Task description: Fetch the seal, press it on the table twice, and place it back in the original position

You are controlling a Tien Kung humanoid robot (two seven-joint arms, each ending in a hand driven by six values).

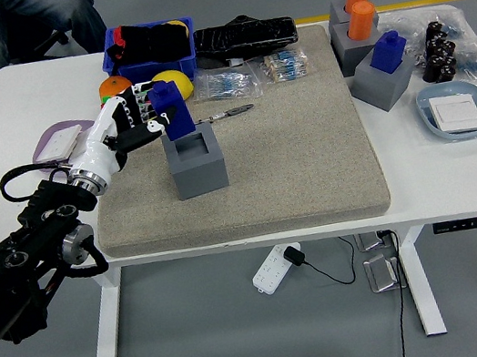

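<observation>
Head view: the left robot hand (132, 126), arm stretched in from the lower left, has its fingers wrapped around the blue seal (175, 116), held above the grey holder block (196, 160) on the mat (298, 149).

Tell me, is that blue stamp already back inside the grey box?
Not yet. The blue plastic seal hangs just above the grey square holder, gripped by the left hand; the holder's hollow looks empty.
</observation>
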